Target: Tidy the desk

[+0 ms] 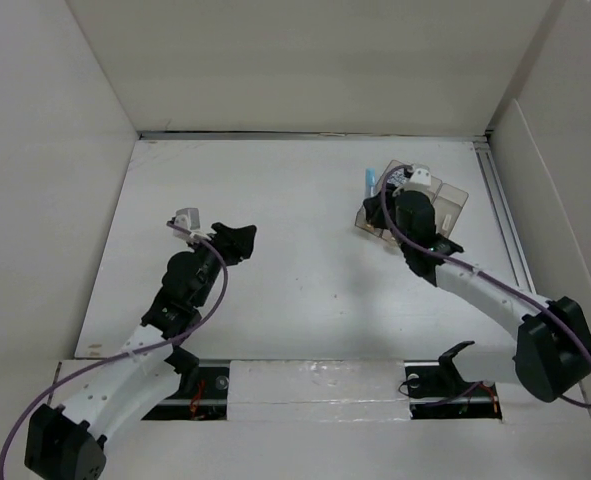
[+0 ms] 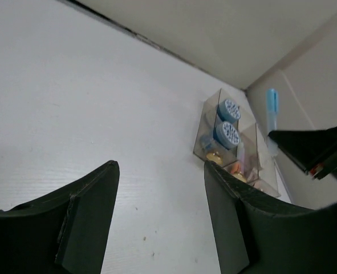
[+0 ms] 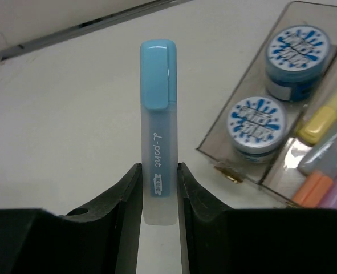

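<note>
Table (image 1: 305, 260) centre and far-left corner lie open; clear tray (image 1: 455, 200) and right arm (image 1: 475, 285) crowd the far-right corner.

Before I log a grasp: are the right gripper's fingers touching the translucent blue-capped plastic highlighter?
Touching. Right wrist view: both right gripper fingers press the translucent blue-capped highlighter, no gap.

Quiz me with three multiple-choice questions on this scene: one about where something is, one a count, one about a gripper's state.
1. Where on the desk is the clear tray? A) near left B) far right C) centre
2. How many blue-lidded jars are in it? A) one B) two C) four
3. The right gripper is: A) open, empty B) out of view C) shut on the blue-capped highlighter
Answers: B, the top view shows it far right; B, two round lids show; C, its jaws clamp the barrel.
</note>
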Action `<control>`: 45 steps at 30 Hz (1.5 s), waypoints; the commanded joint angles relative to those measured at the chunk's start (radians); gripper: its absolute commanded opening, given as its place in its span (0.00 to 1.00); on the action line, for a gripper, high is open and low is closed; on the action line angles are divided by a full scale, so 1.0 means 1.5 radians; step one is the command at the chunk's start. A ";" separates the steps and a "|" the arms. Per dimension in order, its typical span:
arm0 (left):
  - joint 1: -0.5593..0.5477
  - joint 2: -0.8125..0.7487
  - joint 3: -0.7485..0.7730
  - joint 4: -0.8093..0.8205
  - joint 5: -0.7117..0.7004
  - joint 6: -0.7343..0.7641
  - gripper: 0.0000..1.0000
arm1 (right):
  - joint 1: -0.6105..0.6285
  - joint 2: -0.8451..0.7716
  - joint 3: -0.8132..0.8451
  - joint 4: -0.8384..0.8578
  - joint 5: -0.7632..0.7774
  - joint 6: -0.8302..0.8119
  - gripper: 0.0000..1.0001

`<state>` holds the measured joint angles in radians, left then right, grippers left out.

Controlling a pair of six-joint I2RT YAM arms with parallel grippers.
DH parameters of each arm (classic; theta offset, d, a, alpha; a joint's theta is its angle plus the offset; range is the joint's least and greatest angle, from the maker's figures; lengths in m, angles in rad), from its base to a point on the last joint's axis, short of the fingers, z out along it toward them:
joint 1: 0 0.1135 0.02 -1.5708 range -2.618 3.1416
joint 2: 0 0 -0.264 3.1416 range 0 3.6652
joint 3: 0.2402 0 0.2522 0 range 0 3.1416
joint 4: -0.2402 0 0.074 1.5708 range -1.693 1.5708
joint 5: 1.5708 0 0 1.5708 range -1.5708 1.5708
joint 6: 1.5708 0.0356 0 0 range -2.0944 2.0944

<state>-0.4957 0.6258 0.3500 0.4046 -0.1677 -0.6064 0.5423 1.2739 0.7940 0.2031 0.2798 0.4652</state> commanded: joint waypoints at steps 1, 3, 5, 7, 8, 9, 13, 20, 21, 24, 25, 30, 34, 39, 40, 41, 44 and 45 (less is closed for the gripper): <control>-0.002 0.053 0.053 0.031 0.093 0.032 0.57 | -0.077 -0.012 -0.026 -0.001 -0.020 0.069 0.03; -0.002 0.074 0.061 0.036 0.102 0.037 0.57 | -0.119 -0.023 -0.039 0.007 -0.031 0.102 0.03; -0.002 0.078 0.059 0.037 0.101 0.038 0.57 | -0.172 -0.024 -0.060 0.030 -0.043 0.113 0.04; -0.002 0.073 0.060 0.034 0.101 0.038 0.57 | -0.202 -0.015 -0.061 0.027 -0.057 0.132 0.04; -0.002 0.065 0.056 0.036 0.101 0.038 0.57 | -0.224 -0.010 -0.062 0.030 -0.067 0.137 0.04; -0.002 0.059 0.053 0.043 0.098 0.038 0.57 | -0.233 0.000 -0.063 0.034 -0.071 0.143 0.04; -0.002 0.049 0.050 0.037 0.088 0.037 0.57 | -0.258 0.041 -0.057 0.039 -0.103 0.159 0.06; -0.002 0.054 0.054 0.034 0.088 0.038 0.57 | -0.275 0.056 -0.061 0.042 -0.112 0.176 0.30; -0.002 0.054 0.052 0.037 0.091 0.038 0.57 | -0.275 0.050 -0.065 0.040 -0.105 0.175 0.35; -0.002 0.055 0.049 0.042 0.089 0.038 0.57 | -0.275 0.026 -0.067 0.037 -0.089 0.171 0.53; -0.002 0.056 0.048 0.042 0.089 0.038 0.57 | -0.275 0.021 -0.068 0.038 -0.089 0.166 0.62; -0.002 0.057 0.041 0.066 0.107 0.042 0.57 | -0.275 -0.024 -0.067 0.031 -0.105 0.157 0.71; -0.002 0.050 0.035 0.073 0.108 0.043 0.58 | -0.256 -0.080 -0.062 0.022 -0.126 0.145 0.70; -0.002 0.039 0.029 0.076 0.108 0.040 0.58 | -0.160 -0.139 -0.083 0.088 -0.180 0.054 0.29; -0.002 0.038 0.030 0.074 0.108 0.039 0.59 | -0.139 -0.145 -0.081 0.097 -0.220 0.031 0.24; -0.002 0.032 0.029 0.074 0.108 0.038 0.58 | -0.118 -0.152 -0.077 0.089 -0.237 0.010 0.20; -0.002 0.020 0.018 0.085 0.104 0.034 0.58 | -0.018 -0.159 -0.061 0.085 -0.314 -0.076 0.05; -0.002 0.010 0.017 0.082 0.102 0.032 0.58 | 0.039 -0.162 -0.049 0.075 -0.334 -0.131 0.00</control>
<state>-0.4961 0.6781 0.3855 0.4675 -0.0208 -0.5579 0.4572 1.0473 0.6746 0.2783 -0.0734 0.4786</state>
